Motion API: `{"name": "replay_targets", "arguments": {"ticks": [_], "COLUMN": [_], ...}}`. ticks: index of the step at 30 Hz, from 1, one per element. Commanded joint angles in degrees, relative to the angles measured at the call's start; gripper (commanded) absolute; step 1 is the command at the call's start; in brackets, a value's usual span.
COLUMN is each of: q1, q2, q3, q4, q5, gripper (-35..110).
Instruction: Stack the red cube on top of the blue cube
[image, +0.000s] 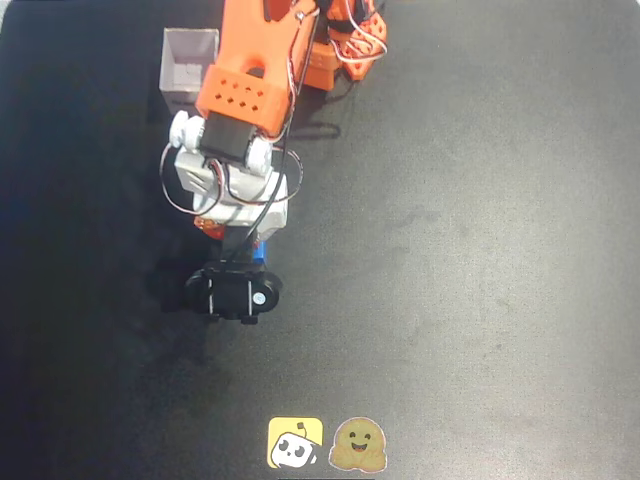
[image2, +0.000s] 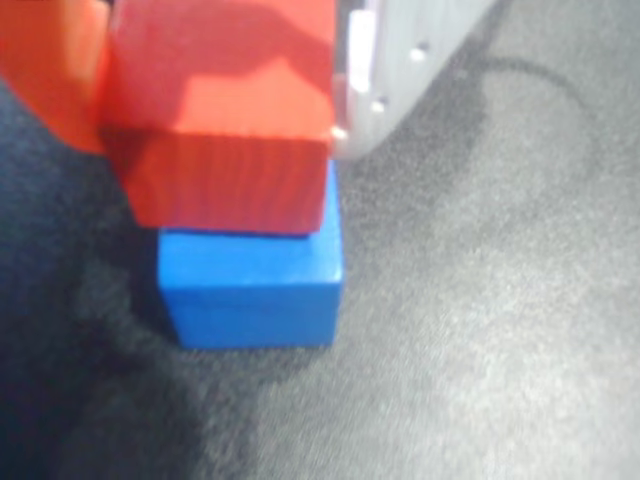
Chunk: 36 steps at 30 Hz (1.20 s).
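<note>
Where no writing reads: red cube (image2: 225, 120) in hand (image2: 215, 90), atop blue cube (image2: 250, 285).

Orange arm (image: 262, 60) reached down from the top edge, over the black table (image: 480, 250). White-grey box (image: 188, 66) sat just left of the arm. Sliver of blue cube (image: 260, 248) showed below the arm's white wrist, above the black camera (image: 235, 293). Two stickers (image: 325, 444) lay well below the arm.
</note>
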<state>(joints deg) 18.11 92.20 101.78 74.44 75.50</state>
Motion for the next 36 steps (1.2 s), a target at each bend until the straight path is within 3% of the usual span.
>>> {"name": "replay_targets", "arguments": {"ticks": [1, 22, 32, 36], "q1": [-0.4, -0.7, -1.0, -1.1], "q2": [0.5, 0.4, 0.9, 1.1], "q3": [0.0, 0.8, 0.7, 0.6], "q4": [-0.9, -1.8, -1.4, -1.1], "q5": [0.1, 0.1, 0.2, 0.2], "gripper": [0, 1, 23, 25]}}
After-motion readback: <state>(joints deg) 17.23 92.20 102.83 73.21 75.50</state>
